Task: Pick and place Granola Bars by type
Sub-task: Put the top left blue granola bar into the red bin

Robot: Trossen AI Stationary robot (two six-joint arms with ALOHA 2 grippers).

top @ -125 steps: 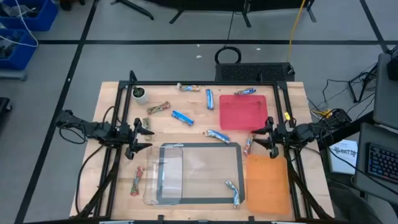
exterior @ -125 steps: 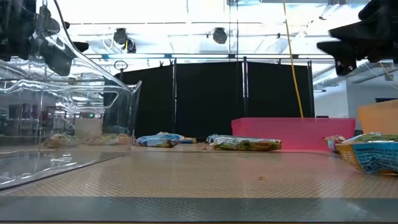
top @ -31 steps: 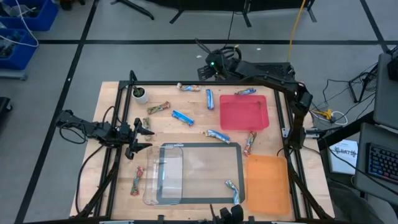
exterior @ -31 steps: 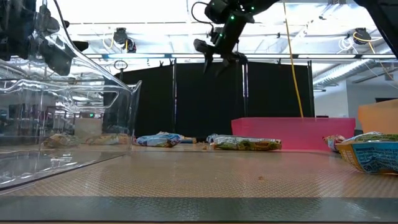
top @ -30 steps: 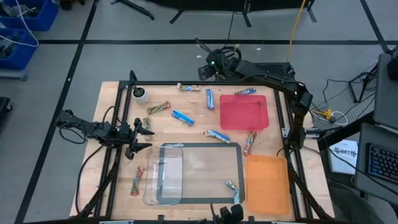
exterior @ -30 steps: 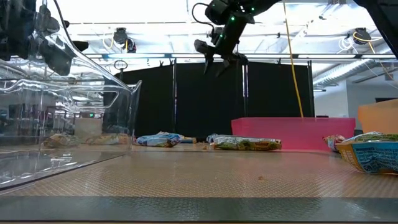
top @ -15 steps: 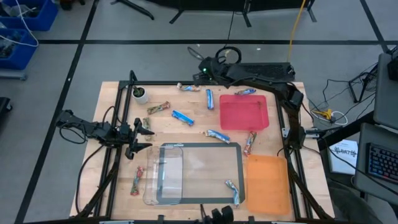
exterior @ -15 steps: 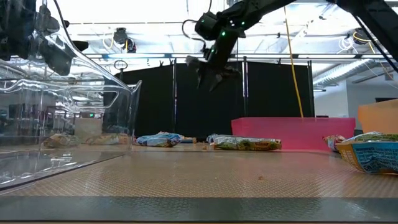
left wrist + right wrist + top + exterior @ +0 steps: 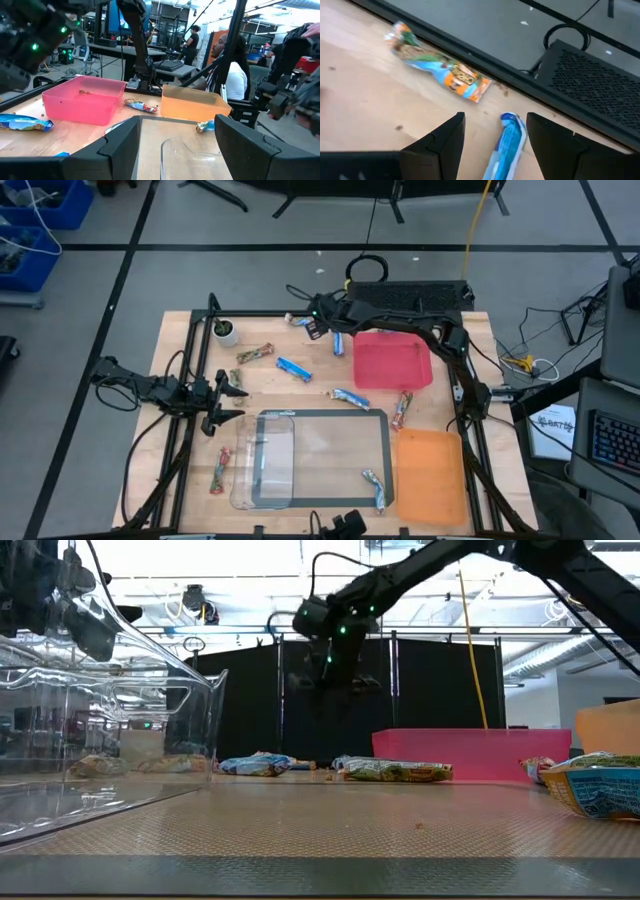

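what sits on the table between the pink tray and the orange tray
One red-orange granola bar lies between the pink tray and the orange tray; the high view shows it, touching neither.

Wooden table (image 9: 180, 470), scattered Granola Bars (image 9: 294, 367), pink tray (image 9: 391, 360), orange tray (image 9: 430, 475), clear bin (image 9: 310, 458), small potted plant (image 9: 225, 331).

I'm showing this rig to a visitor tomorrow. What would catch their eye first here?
Probably the right arm stretched across to the table's far edge, its open right gripper hovering above a blue bar and a multicoloured bar. Next, the bright pink tray and orange tray on the right side, with more bars scattered over the wood.
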